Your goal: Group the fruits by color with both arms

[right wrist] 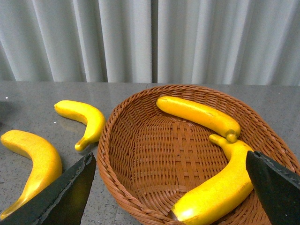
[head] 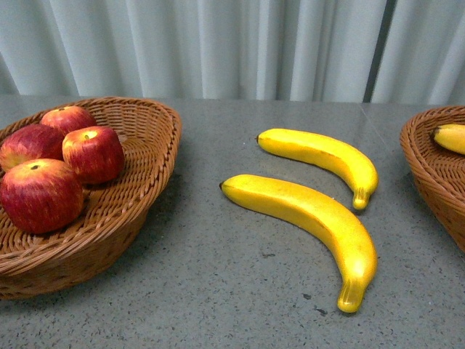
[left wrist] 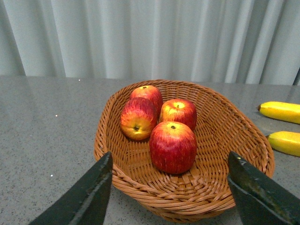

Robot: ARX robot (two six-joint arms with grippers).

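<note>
Apples: glossy red, yellow-streaked at the stems, all in the left basket. Bananas: bright yellow with dark tips. Two lie loose on the table between the baskets, near banana and far banana. Two more are in the right basket. The table is grey and speckled, with a pale pleated curtain behind. Count: 4 apples, 4 bananas, 2 baskets. My left gripper and right gripper are spread wide, holding nothing.

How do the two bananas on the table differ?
The nearer banana looks longer and thicker than the farther banana. The nearer banana's dark tip lies further left than the farther banana's. Both are bright yellow, curve the same way and lie apart on the table.
</note>
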